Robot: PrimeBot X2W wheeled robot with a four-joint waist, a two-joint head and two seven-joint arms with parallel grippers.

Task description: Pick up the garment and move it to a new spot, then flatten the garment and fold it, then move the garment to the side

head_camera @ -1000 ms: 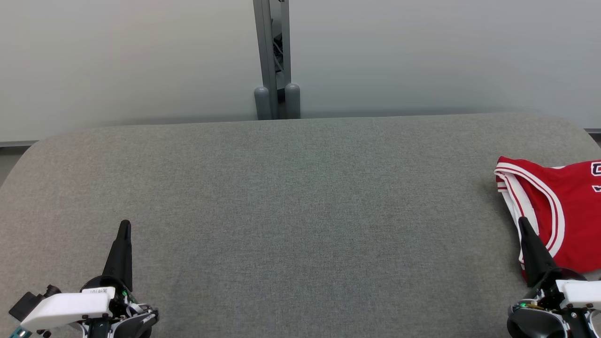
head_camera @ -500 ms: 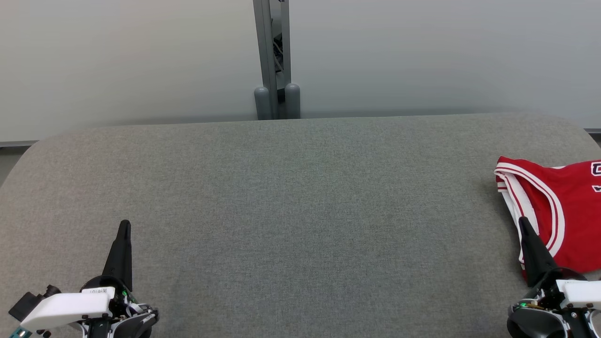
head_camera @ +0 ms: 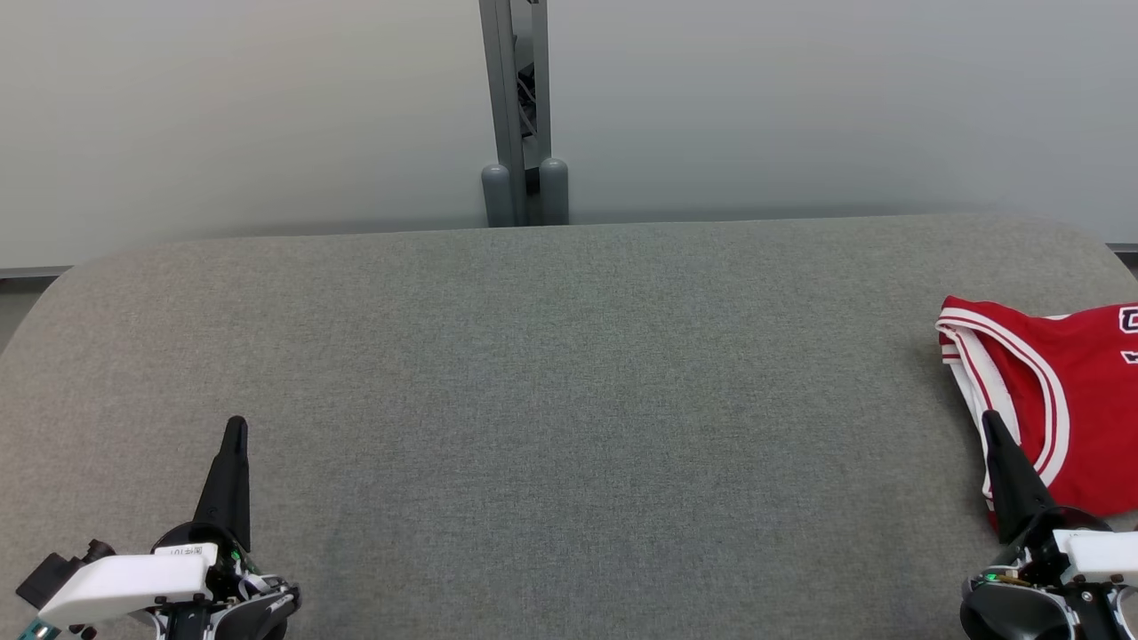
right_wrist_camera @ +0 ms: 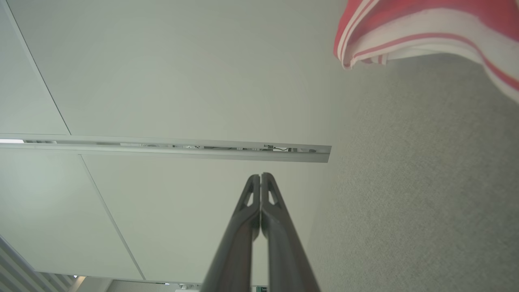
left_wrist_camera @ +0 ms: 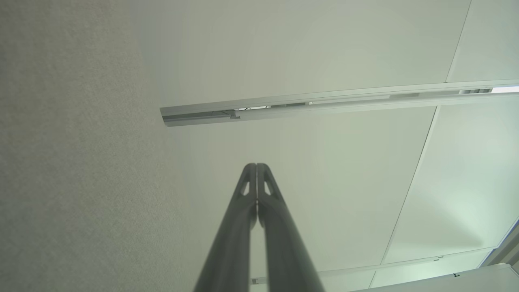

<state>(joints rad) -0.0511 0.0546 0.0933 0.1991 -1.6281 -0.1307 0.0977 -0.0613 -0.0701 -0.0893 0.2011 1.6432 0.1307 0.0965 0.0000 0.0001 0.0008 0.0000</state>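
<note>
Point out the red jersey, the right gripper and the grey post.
Red jersey with white-striped trim [head_camera: 1098, 418]: head view, on its red body.
Right gripper, two long dark fingers [head_camera: 990, 428]: head view, at its shut fingertips.
Grey metal post [head_camera: 498, 89]: head view, on its upright.

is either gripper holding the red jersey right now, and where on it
Nothing is held. The left gripper and the right gripper are both shut with nothing between the fingers. The red jersey lies on the grey surface.
</note>
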